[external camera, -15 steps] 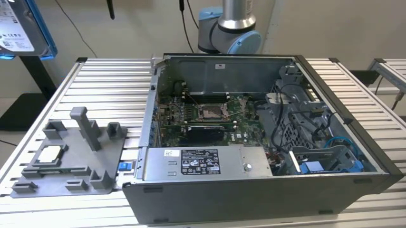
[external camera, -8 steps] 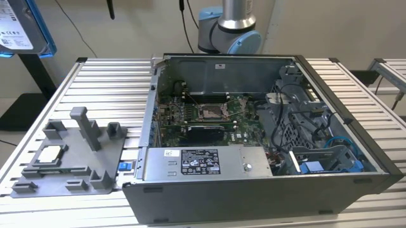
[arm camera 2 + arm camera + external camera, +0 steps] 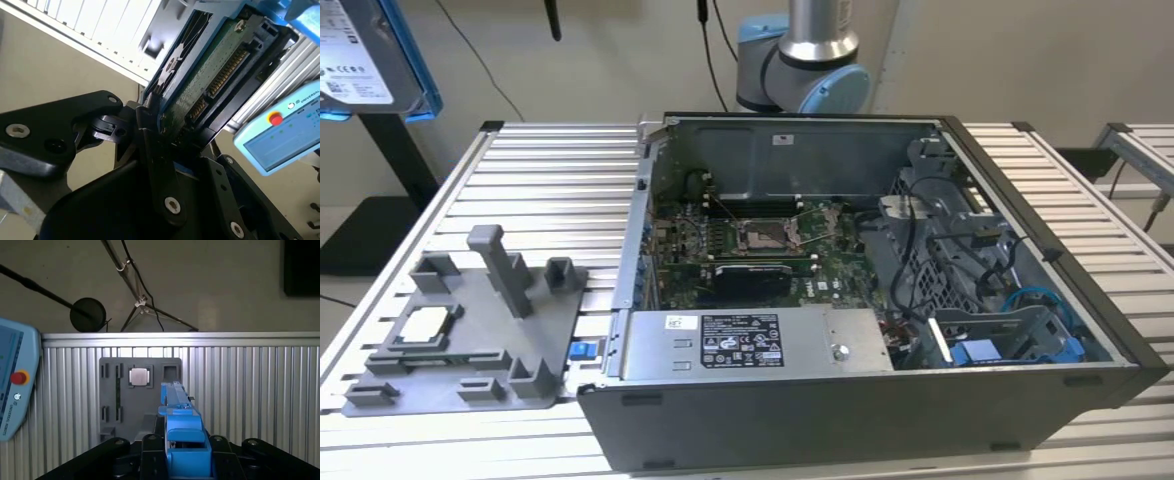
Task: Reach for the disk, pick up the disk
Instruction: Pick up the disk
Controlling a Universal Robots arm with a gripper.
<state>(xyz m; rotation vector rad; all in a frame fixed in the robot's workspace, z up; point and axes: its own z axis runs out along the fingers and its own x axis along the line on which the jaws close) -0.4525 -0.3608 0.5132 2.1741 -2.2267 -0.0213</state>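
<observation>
Black jaws sit nearest in both wrist views, pressed onto the two flat faces of the disk (image 3: pixel 210 75) and pinching it between them. From that grip its short side appears to run straight out, away from the jaws. The second wrist view shows its green circuit-board face and connector row, the first wrist view its blue bracket (image 3: pixel 182 440) edge-on. So the disk lies within the jaws, not apart from them, and the pick-up looks done.

Beyond it, lower down, the ribbed desk (image 3: pixel 250 400) carries a grey fixture plate (image 3: pixel 145 400) with a small silver chip (image 3: pixel 139 376). At the top of the exterior view's left the disk hangs well above the desk, apart from the open computer case (image 3: pixel 854 420).
</observation>
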